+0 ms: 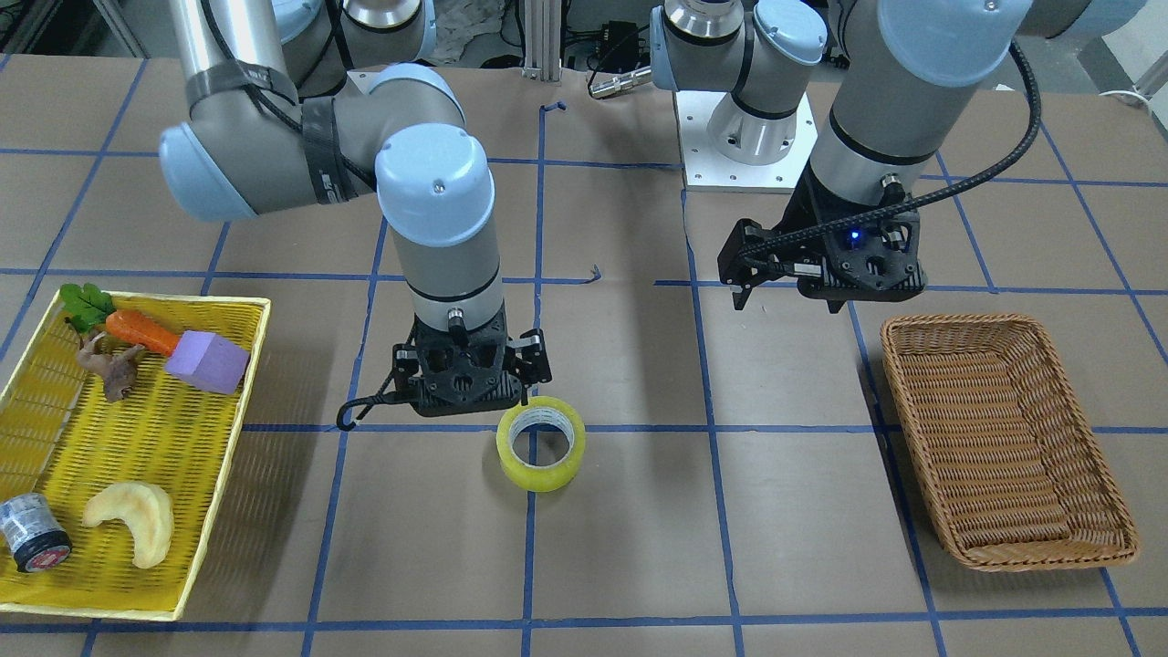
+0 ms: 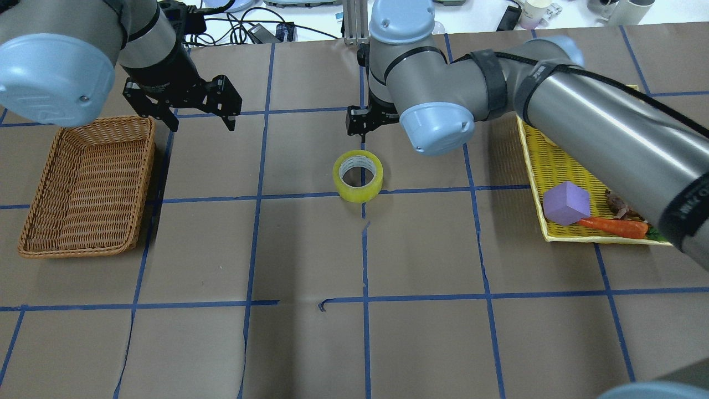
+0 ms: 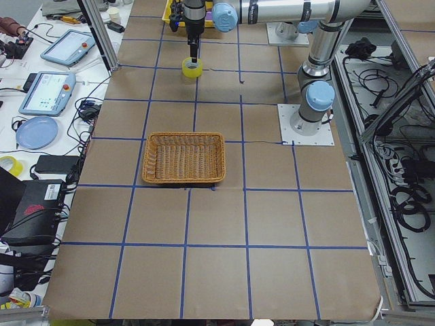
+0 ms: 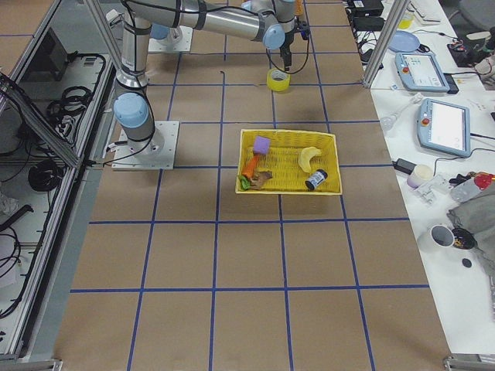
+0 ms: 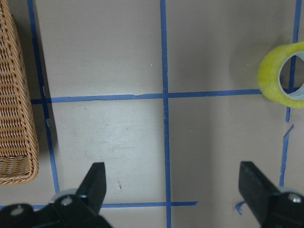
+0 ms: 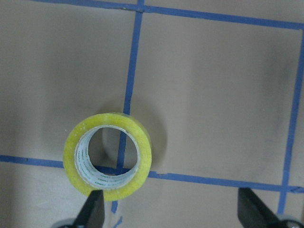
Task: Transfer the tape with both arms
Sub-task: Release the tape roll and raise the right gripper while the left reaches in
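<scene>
The yellow tape roll (image 1: 540, 443) lies flat on the brown paper at the table's middle, on a blue grid line; it also shows in the overhead view (image 2: 358, 175). My right gripper (image 1: 470, 383) hangs open and empty just above it, on the robot's side of it. In the right wrist view the tape (image 6: 108, 156) sits off-centre, close to one finger (image 6: 92, 209). My left gripper (image 2: 200, 124) is open and empty, in the air beside the wicker basket. In the left wrist view the tape (image 5: 282, 76) is at the far right edge.
A brown wicker basket (image 2: 88, 183) stands empty on my left side. A yellow tray (image 1: 137, 429) on my right side holds a carrot (image 1: 141, 333), a purple block (image 1: 208, 361), a banana-like piece (image 1: 132, 520) and a small grey cylinder (image 1: 32, 534).
</scene>
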Controlling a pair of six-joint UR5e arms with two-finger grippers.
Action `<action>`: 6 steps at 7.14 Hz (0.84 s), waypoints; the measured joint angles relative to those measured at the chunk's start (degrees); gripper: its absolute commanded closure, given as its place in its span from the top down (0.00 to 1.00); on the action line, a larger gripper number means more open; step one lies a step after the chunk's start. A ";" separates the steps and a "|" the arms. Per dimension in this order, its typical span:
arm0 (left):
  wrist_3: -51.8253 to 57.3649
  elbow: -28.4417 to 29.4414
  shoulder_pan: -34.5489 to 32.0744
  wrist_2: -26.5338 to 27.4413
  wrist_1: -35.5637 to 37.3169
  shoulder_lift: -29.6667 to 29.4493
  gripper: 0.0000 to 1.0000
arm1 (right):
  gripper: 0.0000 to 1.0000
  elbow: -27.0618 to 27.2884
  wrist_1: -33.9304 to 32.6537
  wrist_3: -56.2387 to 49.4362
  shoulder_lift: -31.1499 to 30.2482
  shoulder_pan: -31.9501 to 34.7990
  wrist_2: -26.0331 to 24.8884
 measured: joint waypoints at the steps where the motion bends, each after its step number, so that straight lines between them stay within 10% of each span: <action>1: -0.47 -0.02 -0.32 -1.27 0.35 -0.21 1.00 | 1.00 -1.97 6.78 -0.97 -2.94 -1.15 -1.11; 6: -10.14 -10.95 -6.98 -5.67 19.09 -5.34 1.00 | 1.00 -3.71 21.89 -7.53 -14.07 -10.22 -0.76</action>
